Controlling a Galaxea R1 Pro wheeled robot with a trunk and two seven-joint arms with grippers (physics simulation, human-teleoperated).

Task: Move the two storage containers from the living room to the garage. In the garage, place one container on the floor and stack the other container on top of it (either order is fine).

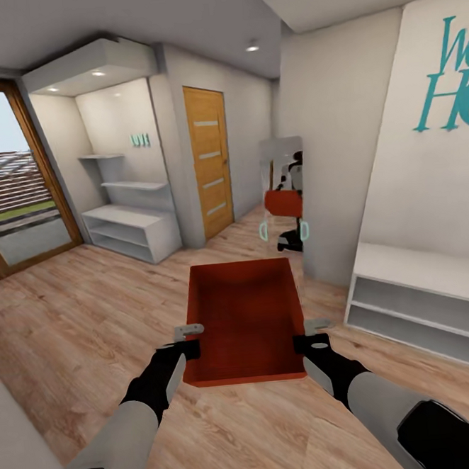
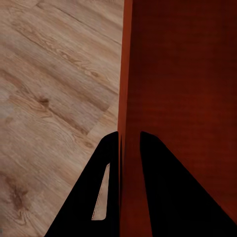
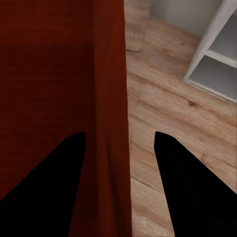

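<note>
Pointing long axis straight ahead | storage container [image 1: 243,319] | open top up

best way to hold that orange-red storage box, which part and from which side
By its two long side walls, one gripper per side. The storage container is open-topped with thin flat walls, so fingers can straddle the rim: the left gripper pinches the left wall, the right gripper straddles the right wall.

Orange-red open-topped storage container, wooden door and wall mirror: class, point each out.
Orange-red open-topped storage container [image 1: 243,319], head view, inner floor.
Wooden door [image 1: 209,167], head view, middle panel.
Wall mirror [image 1: 281,161], head view, glass.
</note>
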